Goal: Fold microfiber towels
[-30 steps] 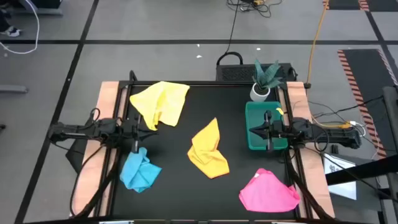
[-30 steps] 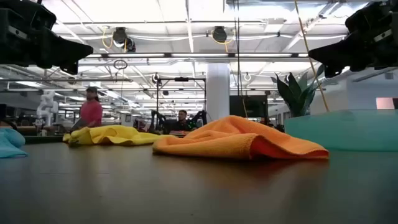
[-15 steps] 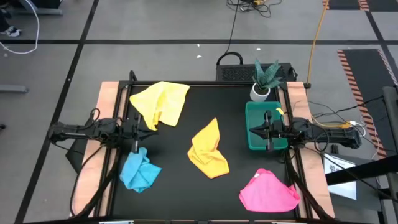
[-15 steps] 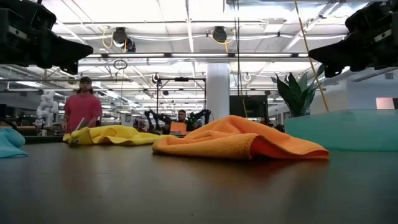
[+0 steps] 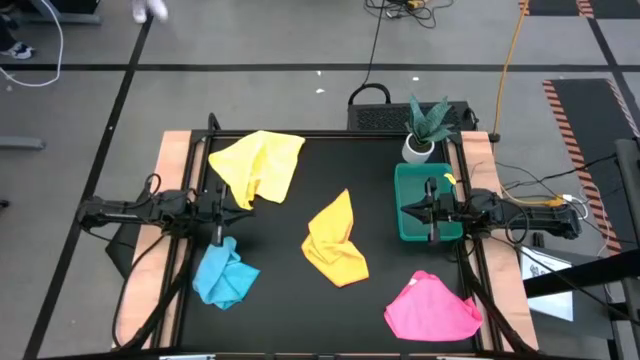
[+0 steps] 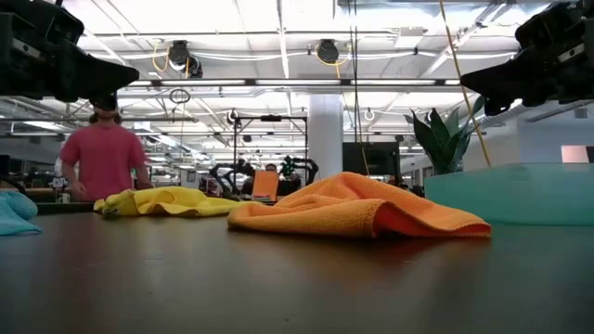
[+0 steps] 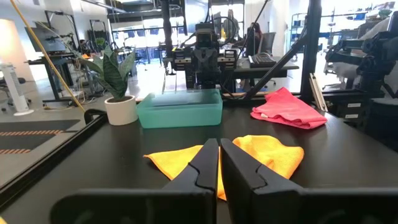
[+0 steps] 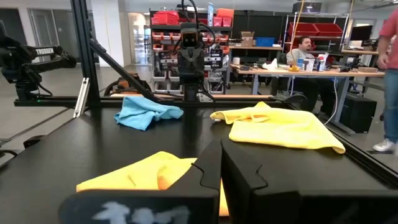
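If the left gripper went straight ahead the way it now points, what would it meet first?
The left gripper, shut and empty, points level across the table at the right arm. It looks raised, so it would probably pass over the middle yellow towel lying below its line and first meet the right gripper above the green tray.

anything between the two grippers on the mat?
High view: the middle yellow towel lies crumpled between the left gripper and right gripper.
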Available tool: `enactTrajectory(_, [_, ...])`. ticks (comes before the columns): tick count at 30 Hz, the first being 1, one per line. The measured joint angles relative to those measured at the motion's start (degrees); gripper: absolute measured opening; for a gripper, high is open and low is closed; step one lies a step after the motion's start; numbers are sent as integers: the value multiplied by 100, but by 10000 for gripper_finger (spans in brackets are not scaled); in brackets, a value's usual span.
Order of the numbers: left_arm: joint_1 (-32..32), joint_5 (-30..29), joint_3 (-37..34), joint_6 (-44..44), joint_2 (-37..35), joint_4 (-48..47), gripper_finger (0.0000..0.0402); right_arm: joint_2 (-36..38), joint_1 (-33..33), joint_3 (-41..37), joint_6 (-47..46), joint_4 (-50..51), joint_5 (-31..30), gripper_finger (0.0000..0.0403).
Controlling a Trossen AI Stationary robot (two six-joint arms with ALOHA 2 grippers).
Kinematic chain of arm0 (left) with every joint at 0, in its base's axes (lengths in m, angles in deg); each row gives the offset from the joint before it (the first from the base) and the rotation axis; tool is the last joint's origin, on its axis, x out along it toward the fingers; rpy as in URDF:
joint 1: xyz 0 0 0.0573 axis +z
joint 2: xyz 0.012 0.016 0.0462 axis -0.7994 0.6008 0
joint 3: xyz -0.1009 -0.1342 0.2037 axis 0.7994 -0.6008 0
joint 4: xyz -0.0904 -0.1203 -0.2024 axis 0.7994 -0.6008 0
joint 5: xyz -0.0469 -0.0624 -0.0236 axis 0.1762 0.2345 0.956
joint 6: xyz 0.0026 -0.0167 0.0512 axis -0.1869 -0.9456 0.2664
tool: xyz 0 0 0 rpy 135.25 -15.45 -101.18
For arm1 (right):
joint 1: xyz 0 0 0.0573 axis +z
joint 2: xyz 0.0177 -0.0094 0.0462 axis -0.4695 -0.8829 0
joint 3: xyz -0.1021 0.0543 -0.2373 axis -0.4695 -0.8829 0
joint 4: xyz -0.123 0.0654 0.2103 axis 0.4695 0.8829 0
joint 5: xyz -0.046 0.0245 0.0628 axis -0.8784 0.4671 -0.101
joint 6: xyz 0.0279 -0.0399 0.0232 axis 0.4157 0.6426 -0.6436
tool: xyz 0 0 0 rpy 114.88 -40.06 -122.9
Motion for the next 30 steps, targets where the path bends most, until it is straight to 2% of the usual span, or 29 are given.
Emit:
enactTrajectory(23, [-1,0,-1,0,1,0,21,0,0,0,-20,-2,0,0])
enactTrajectory(25, [-2,0,0,0,1,1,21,0,1,1,-340,-17,0,0])
enactTrajectory(28, [0,0,-1,0,0,0,21,0,0,0,-1594,-96,10,0])
enactTrajectory(30, [0,0,0,0,0,1,21,-23,-4,2,-1965,-214,194,0])
